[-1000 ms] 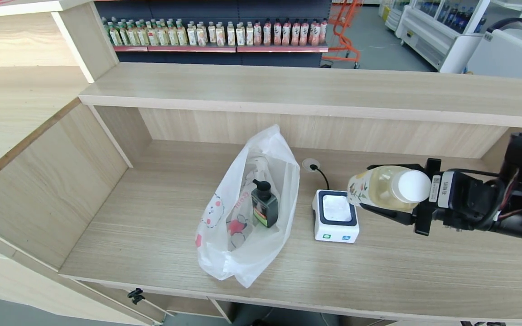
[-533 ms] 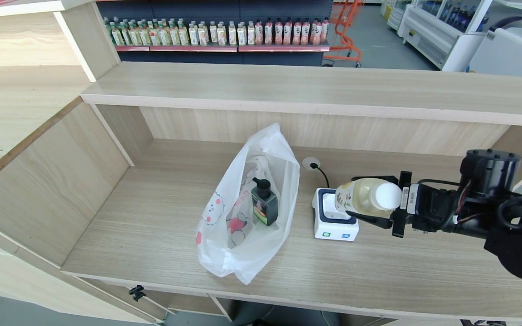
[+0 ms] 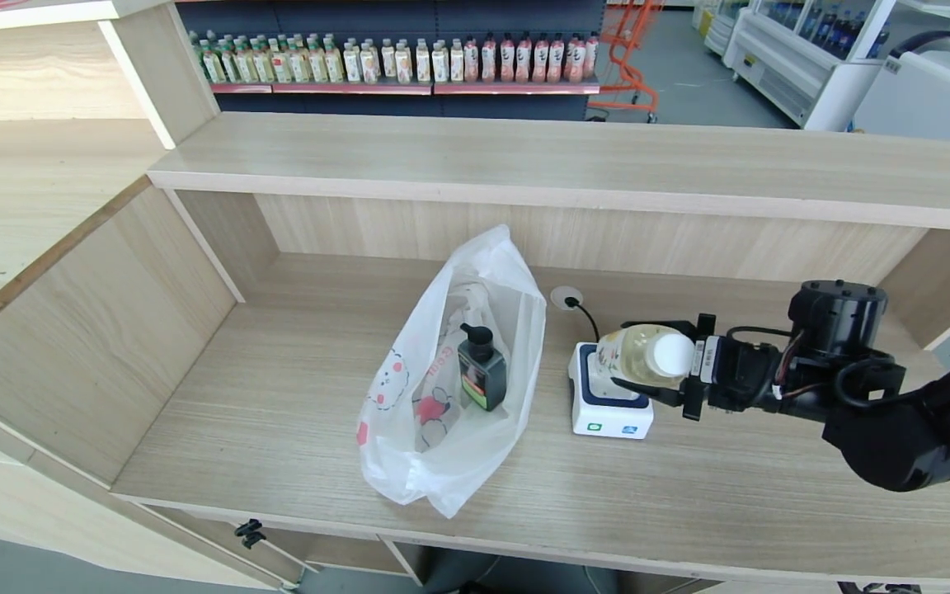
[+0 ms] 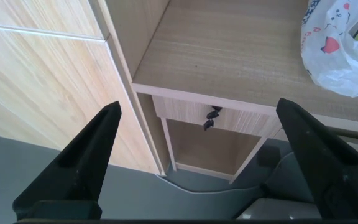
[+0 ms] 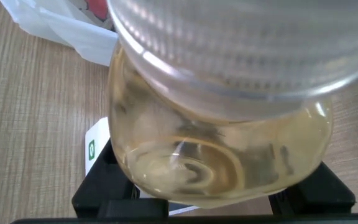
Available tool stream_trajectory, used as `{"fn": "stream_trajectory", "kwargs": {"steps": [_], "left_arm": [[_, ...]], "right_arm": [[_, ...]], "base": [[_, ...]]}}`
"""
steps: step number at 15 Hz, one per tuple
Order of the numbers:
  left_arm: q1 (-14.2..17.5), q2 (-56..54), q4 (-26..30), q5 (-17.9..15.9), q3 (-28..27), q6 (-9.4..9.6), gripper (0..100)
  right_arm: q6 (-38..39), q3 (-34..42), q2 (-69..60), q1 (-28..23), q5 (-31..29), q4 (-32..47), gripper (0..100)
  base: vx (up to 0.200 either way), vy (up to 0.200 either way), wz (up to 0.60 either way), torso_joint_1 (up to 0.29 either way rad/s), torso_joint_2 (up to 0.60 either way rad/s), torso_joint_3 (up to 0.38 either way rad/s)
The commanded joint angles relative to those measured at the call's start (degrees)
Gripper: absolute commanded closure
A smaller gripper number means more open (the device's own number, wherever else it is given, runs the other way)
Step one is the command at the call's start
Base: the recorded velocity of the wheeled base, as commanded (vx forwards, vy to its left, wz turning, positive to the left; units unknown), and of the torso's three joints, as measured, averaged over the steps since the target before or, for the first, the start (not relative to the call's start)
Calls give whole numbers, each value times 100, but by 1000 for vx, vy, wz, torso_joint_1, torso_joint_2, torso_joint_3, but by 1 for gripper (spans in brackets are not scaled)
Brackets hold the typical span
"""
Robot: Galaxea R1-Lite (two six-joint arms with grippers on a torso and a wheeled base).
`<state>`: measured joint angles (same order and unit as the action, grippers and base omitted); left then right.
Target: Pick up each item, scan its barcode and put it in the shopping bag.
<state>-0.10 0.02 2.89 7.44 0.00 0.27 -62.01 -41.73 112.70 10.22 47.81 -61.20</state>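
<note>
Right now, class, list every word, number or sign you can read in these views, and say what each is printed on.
No text reads clearly enough to quote.
Shopping bag: red lettering, blurred.
Pump bottle in the bag: label print too small.
Drink bottle in the right gripper: label print too small.
Scanner: two small front signs, one green, one blue, unreadable.
Shelf bottles: labels too small.

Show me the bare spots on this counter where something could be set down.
Widest free patch: the counter between the left side wall and the shopping bag. Also bare: the front strip before the scanner, out to the counter's edge. Crowded: the narrow gap between bag and scanner, and over the scanner, where the right gripper holds the bottle.
</note>
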Motion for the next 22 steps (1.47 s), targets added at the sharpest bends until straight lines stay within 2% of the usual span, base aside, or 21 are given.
{"fn": "stream_trajectory", "kwargs": {"steps": [1,11,13,17,18,19,22], "left_arm": [[1,-2,-8,3,0,0,0],[1,-2,1,3,0,0,0],[1,-2,1,3,0,0,0],[1,-2,1,3,0,8,0],[1,-2,1,3,0,8,0],[1,-2,1,3,0,8,0],[1,-2,1,3,0,8,0]], "right_arm": [[-4,-204,279,7,0,-6,100],[5,-301,314,7,9,2,100],[295,-310,68,59,0,11,100],[3081,-292,-969,552,-114,-208,100],[3679,-257,-1145,613,-334,-208,100],[3916,-248,-1198,640,-431,-208,100],[5797,24,-1444,947,-1468,-173,100]], "base": [[0,0,0,0,0,0],[0,0,0,0,0,0],[0,0,0,0,0,0],[0,0,0,0,0,0],[0,0,0,0,0,0],[200,200,0,7,-2,2],[200,200,0,-7,-2,5]]}}
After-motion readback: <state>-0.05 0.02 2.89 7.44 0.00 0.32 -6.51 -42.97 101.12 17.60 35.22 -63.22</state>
